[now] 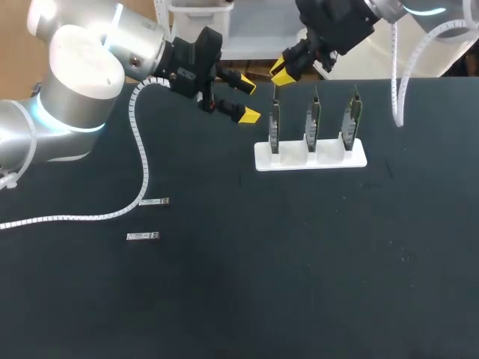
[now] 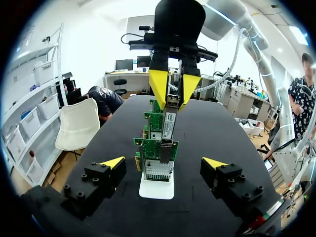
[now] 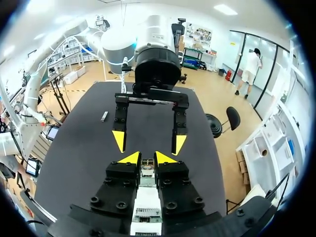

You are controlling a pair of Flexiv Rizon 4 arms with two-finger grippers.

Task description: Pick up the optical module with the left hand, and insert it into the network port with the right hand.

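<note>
Silver arms point(image 1: 75, 67) ringed with blue light, white ribbed cables point(image 1: 145, 170), black grippers point(image 1: 248, 101) tipped yellow

The black table point(image 1: 299, 262) is filling the overhead view, matte and dark, and it is stretching away as a long rounded slab in the left wrist view. Ceiling lights point(image 3: 225, 9) are pouring even white light over everything. White walls point(image 2: 94, 44) are closing the far end, where a desk point(image 2: 129, 75) is carrying dark monitors point(image 2: 124, 64). A white chair point(image 2: 79, 126) is sitting just beside the table's edge, and shelves point(image 2: 29, 116) with pale bins are lining the side behind it. In the right wrist view a tan floor point(image 3: 217, 94) is showing around the table, a black swivel chair point(image 3: 228, 118) is standing on it, and glass doors point(image 3: 256, 64) are running along the far side.
</note>
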